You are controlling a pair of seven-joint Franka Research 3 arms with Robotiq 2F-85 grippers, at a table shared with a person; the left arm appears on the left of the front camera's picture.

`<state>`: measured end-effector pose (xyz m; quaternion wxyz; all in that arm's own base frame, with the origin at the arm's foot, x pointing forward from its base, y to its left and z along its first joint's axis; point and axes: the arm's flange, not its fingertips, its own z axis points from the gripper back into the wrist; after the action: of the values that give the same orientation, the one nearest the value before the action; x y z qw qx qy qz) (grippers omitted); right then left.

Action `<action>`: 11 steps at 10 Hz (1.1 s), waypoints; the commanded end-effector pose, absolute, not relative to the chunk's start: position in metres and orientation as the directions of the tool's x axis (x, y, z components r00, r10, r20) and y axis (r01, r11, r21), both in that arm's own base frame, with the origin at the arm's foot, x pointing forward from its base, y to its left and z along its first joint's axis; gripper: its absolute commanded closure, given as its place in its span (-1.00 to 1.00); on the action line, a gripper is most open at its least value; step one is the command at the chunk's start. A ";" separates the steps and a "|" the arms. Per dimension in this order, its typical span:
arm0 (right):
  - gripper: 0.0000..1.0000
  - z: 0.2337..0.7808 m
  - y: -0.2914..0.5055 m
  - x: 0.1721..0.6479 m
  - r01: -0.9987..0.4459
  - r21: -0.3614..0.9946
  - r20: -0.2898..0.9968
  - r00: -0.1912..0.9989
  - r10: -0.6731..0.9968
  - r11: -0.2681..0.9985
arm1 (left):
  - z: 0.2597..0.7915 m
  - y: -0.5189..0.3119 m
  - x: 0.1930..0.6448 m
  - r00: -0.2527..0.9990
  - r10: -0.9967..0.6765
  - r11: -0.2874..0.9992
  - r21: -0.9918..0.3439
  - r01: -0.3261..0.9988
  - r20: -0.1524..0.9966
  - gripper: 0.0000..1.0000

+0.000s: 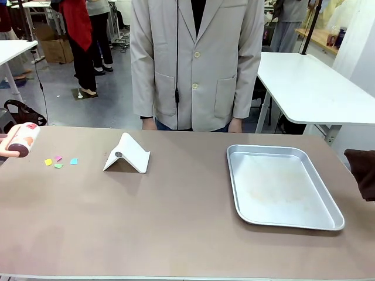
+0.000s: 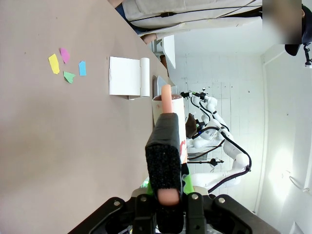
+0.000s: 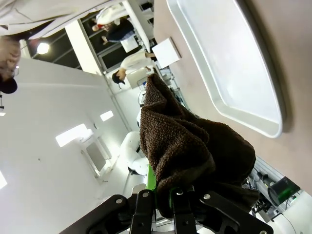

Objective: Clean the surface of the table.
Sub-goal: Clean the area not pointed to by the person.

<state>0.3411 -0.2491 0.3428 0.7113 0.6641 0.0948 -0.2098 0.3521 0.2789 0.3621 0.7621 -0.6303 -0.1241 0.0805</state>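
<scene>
Your left gripper has its jaws clamped on the roller by its pink handle. The right gripper has its jaws clamped on a soft brown cloth. The counter lies flat before you and looks hard and smooth, so it is not itself a thing to grasp. Press the tools down on it instead, starting at the light paper scraps on its left side, near the roller.
</scene>
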 end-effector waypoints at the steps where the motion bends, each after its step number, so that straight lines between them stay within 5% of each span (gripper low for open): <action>1: 0.79 0.351 -0.248 0.338 0.432 0.901 -0.422 0.892 -0.160 0.029 | 0.366 0.277 0.351 0.953 0.291 0.175 -0.984 0.036 0.087 1.00; 6: 0.79 0.351 -0.248 0.338 0.432 0.901 -0.422 0.892 -0.160 0.029 | 0.366 0.277 0.351 0.953 0.291 0.175 -0.984 0.036 0.087 1.00; 7: 0.79 0.351 -0.248 0.338 0.432 0.901 -0.422 0.892 -0.160 0.029 | 0.362 0.279 0.352 0.956 0.279 0.192 -0.981 0.034 0.088 0.56; 9: 0.79 0.351 -0.248 0.338 0.432 0.901 -0.422 0.892 -0.160 0.029 | 0.390 0.256 0.346 0.923 0.290 0.483 -0.871 0.087 0.253 0.56; 11: 0.79 0.351 -0.248 0.338 0.432 0.901 -0.422 0.892 -0.160 0.029 | 0.397 0.244 0.356 0.940 0.252 0.572 -0.819 0.048 0.232 0.56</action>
<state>0.3407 -0.2493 0.3428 0.7111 0.6642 0.0950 -0.2100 0.3612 0.2652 0.3997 0.8545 -0.4847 -0.1790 0.0528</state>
